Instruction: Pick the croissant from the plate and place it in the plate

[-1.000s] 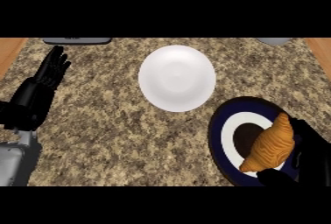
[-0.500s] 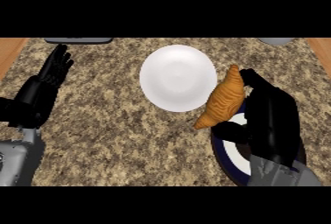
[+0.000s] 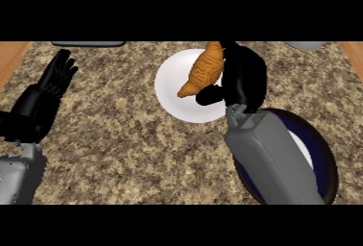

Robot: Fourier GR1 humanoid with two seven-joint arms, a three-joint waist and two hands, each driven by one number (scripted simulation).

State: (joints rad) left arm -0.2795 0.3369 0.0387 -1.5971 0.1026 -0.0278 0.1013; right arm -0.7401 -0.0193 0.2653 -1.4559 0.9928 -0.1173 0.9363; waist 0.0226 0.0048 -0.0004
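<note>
While gripped by the curled fingers of the right hand (image 3: 241,72), the croissant (image 3: 203,70) is held over the white plate (image 3: 177,96) at 12 o'clock. The dark-rimmed plate (image 3: 327,163) is seen at 4 o'clock under the forearm. The left hand (image 3: 44,96) is rested at 9 o'clock, fingers straight.

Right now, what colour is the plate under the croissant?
White, plain. The plate under the croissant shows best in the head view.

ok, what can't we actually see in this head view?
- Dark blue plate: mostly hidden by the right forearm.
- White plate: right side covered by right hand and croissant.
- Whether the croissant touches the white plate: can't tell.
- Grey objects at the top edge: cut off.
</note>
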